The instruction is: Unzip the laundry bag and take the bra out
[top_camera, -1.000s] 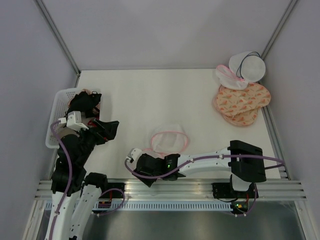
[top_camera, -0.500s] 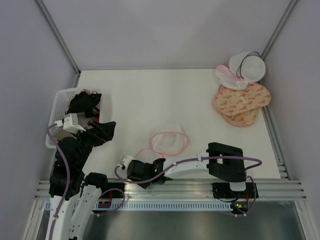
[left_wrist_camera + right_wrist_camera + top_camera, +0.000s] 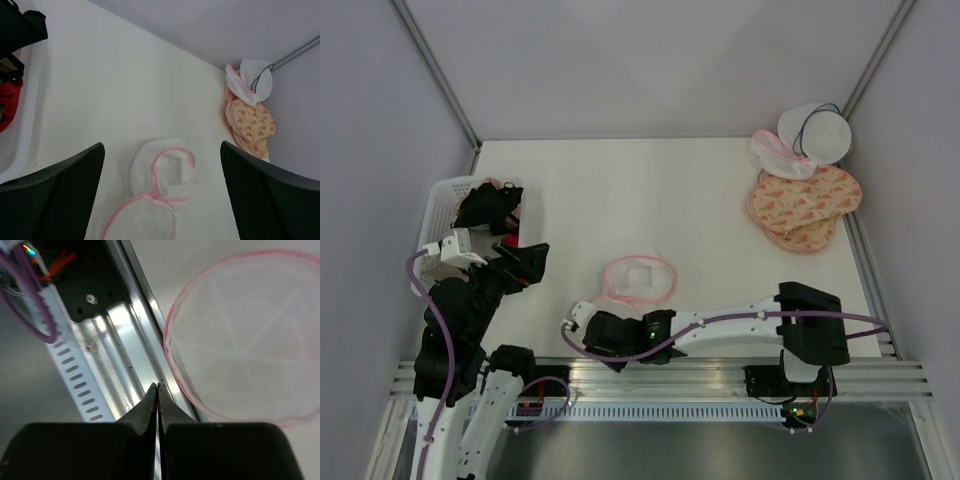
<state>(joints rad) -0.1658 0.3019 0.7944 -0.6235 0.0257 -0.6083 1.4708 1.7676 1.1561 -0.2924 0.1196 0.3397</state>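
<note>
**Right fingers pressed together beside the pouch, left fingers wide and empty**

The right gripper (image 3: 158, 388) has its two fingers closed tip to tip, over the metal rail (image 3: 131, 347) at the table's near edge. The pink trim of the laundry bag (image 3: 245, 340) curves just beside the tips, at their 2 o'clock. Whether anything thin is pinched between them cannot be made out. The left gripper (image 3: 161, 146) is spread wide and holds nothing, raised above the table with the bag below it.

From above, the bag lies at the table's 6 o'clock, its two round mesh halves opened out side by side. The half nearer the rail is partly covered by the right arm. The bra (image 3: 488, 208) is a black heap in the white basket (image 3: 432, 225) at 9 o'clock, cut off at the left wrist view's edge, with red and pale fabric beside it. Peach patterned bags (image 3: 805, 205) and a white round bag (image 3: 815, 132) sit at 2 o'clock
</note>
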